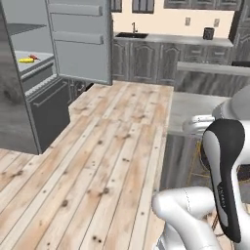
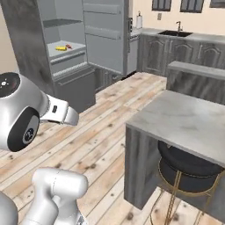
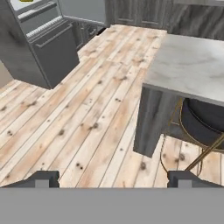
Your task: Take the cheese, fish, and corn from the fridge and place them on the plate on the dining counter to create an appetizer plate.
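Note:
The fridge (image 1: 44, 102) stands open at the left, its door (image 1: 80, 39) swung toward the room. On a middle shelf lie the yellow corn (image 1: 25, 60) and the red-orange fish (image 1: 33, 56); both appear again from the other side, corn (image 2: 60, 48) and fish (image 2: 68, 46). The cheese and the plate are out of view. The dining counter (image 2: 184, 118) stretches along the right. My gripper (image 3: 113, 180) hangs open and empty over the wooden floor, between the fridge (image 3: 48, 57) and the dining counter's near corner (image 3: 188, 65), far from the food.
A black stool with gold legs (image 2: 184, 169) sits under the dining counter. Dark cabinets with a sink (image 1: 132, 35) line the back wall, with a black cup (image 1: 208, 33) on top. A wide plank floor (image 1: 107, 161) lies between fridge and counter.

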Available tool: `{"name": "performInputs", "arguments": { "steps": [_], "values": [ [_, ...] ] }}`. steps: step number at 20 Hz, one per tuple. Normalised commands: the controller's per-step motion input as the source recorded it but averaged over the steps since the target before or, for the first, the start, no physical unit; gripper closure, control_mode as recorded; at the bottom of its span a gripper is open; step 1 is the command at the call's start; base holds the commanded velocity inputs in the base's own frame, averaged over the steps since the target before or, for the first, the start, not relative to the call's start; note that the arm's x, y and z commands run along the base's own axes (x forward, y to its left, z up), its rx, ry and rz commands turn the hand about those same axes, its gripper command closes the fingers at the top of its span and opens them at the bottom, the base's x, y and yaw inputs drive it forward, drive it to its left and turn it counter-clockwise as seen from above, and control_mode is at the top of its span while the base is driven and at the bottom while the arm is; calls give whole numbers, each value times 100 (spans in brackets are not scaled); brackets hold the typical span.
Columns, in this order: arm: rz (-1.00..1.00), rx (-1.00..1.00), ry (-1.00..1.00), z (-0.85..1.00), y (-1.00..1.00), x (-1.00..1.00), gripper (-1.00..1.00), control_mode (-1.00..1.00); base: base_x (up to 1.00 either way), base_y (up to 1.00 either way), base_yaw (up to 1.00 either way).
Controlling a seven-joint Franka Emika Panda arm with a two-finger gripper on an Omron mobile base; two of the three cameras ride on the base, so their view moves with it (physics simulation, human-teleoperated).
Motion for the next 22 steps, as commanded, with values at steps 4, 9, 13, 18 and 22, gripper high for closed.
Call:
{"name": "performInputs", "arguments": {
  "steps": [4, 9, 13, 18, 22],
  "values": [
    [0, 0, 0, 0, 0, 0, -100, 100, 77, 100, 35],
    [0, 0, 0, 0, 0, 0, -100, 100, 93, 94, 33],
    [0, 0, 0, 0, 0, 0, -100, 100, 100, 45, 28],
    [0, 0, 0, 0, 0, 0, -100, 100, 100, 3, 24],
    [0, 0, 0, 0, 0, 0, -100, 100, 100, -5, 27]
  ]
}}
